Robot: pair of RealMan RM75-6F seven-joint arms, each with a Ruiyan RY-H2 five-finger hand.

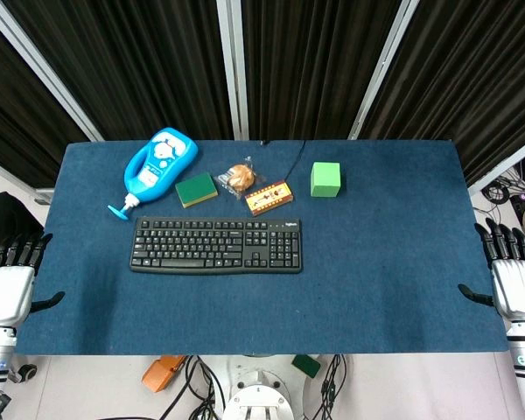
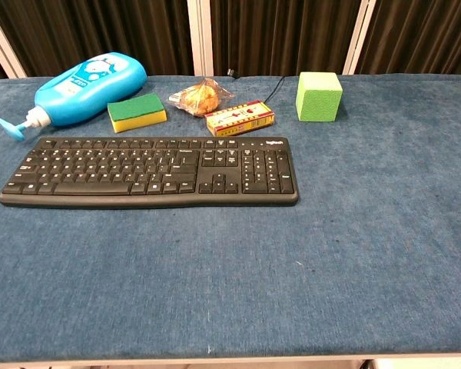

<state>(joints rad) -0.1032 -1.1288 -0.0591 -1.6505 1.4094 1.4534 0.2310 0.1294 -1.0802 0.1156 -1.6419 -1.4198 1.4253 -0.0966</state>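
Both hands hold nothing, fingers apart: the left hand (image 1: 7,289) and the right hand (image 1: 516,284) rest beside the table (image 1: 394,262) edges, well apart from the keyboard (image 1: 216,245). Behind the keyboard lies a blue bottle (image 1: 160,164); a careless reach over the keyboard could knock it.

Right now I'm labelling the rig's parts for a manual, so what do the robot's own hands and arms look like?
Only the head view shows them. The left hand and right hand match: a smooth, boxy white shell over the back, slim black fingers, and a black thumb at the side. Below each, a white rounded wrist section leads out of frame. No cables or markings can be made out on them.
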